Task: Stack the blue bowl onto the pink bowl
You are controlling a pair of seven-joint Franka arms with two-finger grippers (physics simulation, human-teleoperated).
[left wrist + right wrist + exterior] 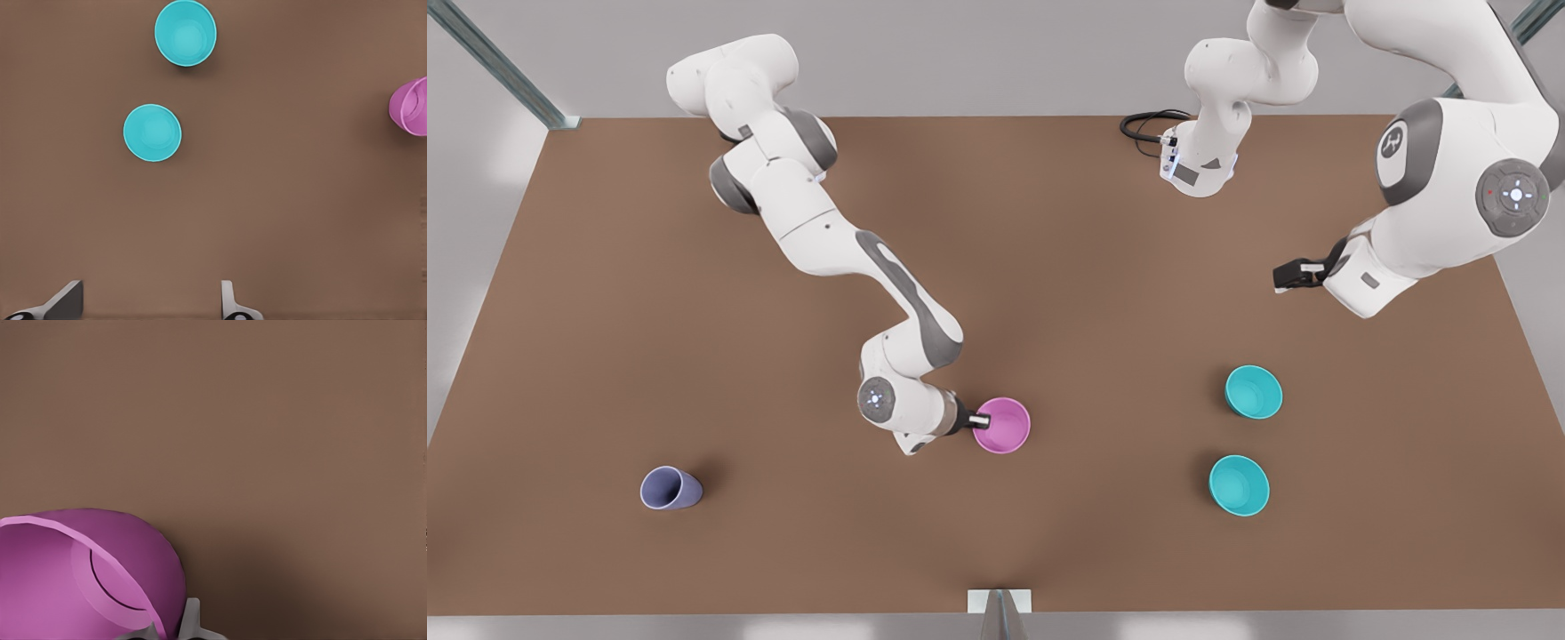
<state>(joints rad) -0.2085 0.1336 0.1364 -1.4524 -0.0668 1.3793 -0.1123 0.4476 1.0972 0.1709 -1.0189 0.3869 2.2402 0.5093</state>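
Front view: the lighter teal bowl (1239,485) sits nearest; just beyond, the right gripper (980,420) pinches the pink bowl's (1003,426) rim, the blue bowl (1254,392) well apart; farther back, the left gripper (1286,277) hovers, jaws wide.

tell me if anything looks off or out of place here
Nothing is spilled, damaged or out of place. The right gripper is clamped on the pink bowl rim. The left gripper hangs open, clear of both teal bowls.
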